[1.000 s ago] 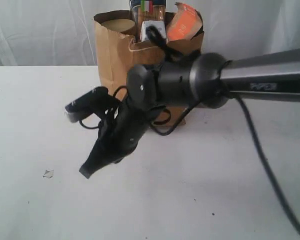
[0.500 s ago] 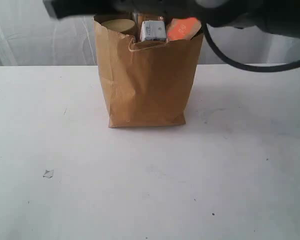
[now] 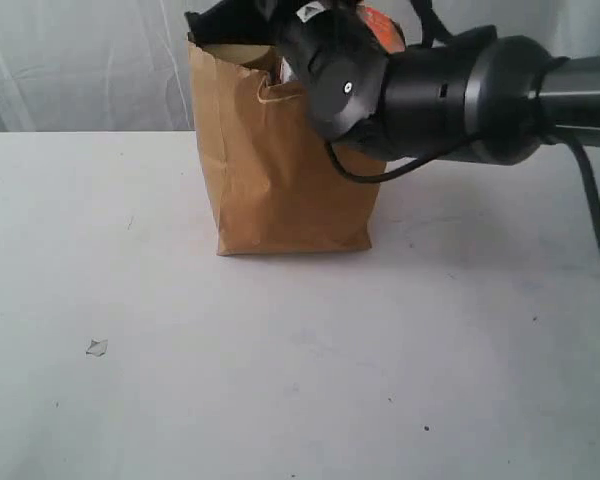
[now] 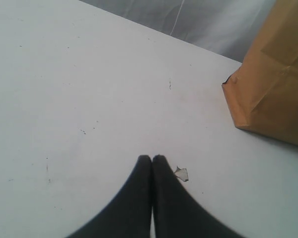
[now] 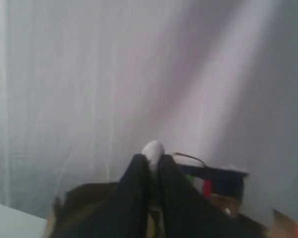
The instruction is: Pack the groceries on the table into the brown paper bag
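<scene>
The brown paper bag (image 3: pixel 280 170) stands upright at the middle back of the table (image 3: pixel 280 380). The brown pouch with orange label (image 3: pixel 386 30) pokes out of its top. The right arm crosses in front of the bag's upper right. My right gripper (image 5: pixel 153 157) sits at the bag's mouth, shut on a thin white piece (image 5: pixel 153 148) that looks like a cord handle. The dark spaghetti packet (image 5: pixel 221 179) stands just beyond it in the bag. My left gripper (image 4: pixel 152 159) is shut and empty, well above the table, apart from the bag (image 4: pixel 273 89).
A small white crumb (image 3: pixel 96 347) lies on the table at the front left, well below and beyond the left fingertips (image 4: pixel 181 173). A white curtain (image 3: pixel 80 60) hangs behind the table. The right arm's cable (image 3: pixel 595 220) trails down at the right.
Two seconds ago the right arm hung low in front of the bag. It then swung up past the top edge. Now its gripper is at the bag's mouth.
</scene>
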